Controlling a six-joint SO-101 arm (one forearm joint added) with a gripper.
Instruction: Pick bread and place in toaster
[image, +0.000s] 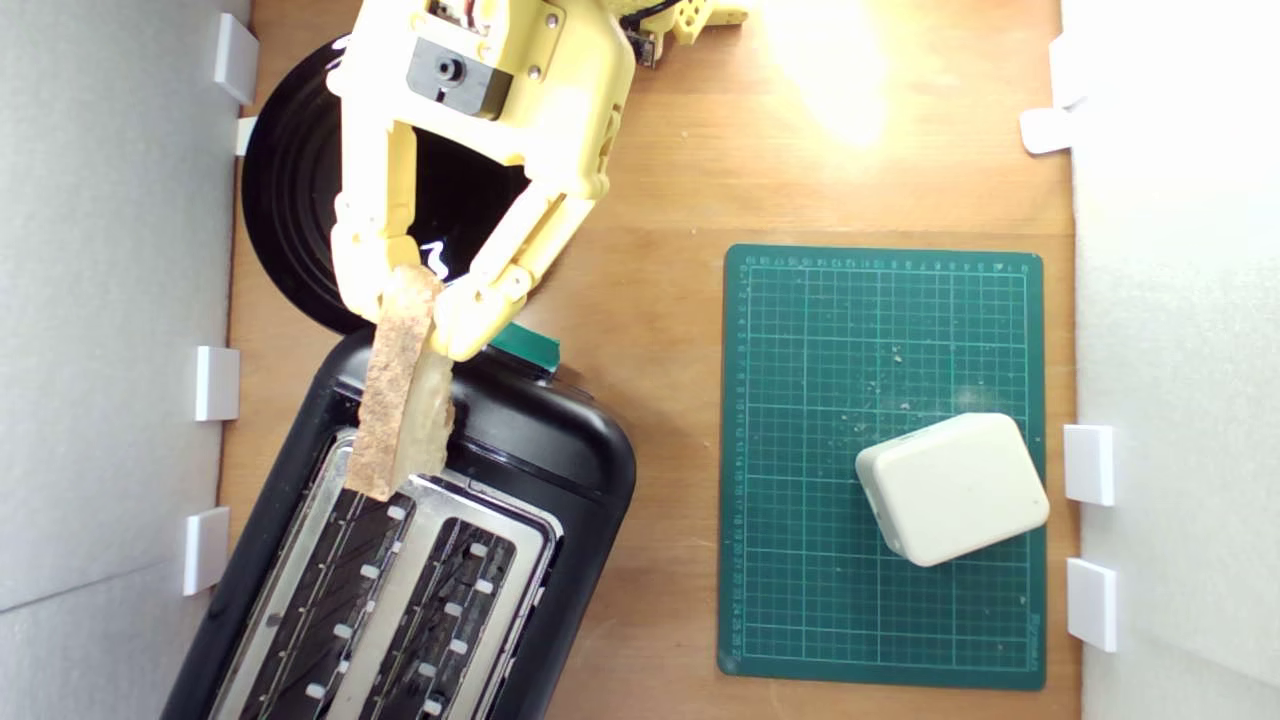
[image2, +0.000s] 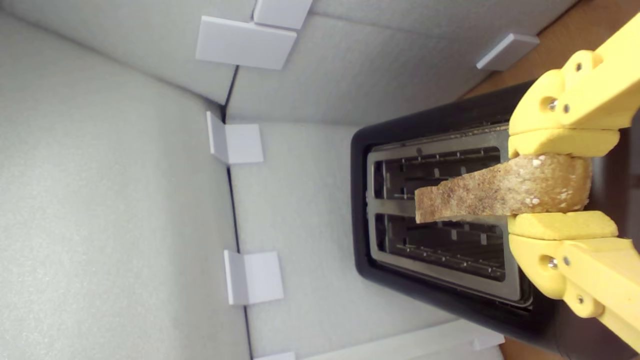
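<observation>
I have the yellow printed gripper (image: 418, 310) clamped on the crusty brown wedge of rustic bread (image: 398, 395), jaws closed to the slice's thickness, its free end hanging out beyond the fingertips over the big black toaster with silver top plate (image: 560, 470). I judge this the carry-and-align step. Next I need to square the slice with one slot directly under the jaws, then lower.

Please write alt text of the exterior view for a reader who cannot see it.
A yellow gripper holds a bread slice on edge above a black toaster; both slots look empty. At the exterior view's right, a cream box sits on a green cutting mat.
</observation>
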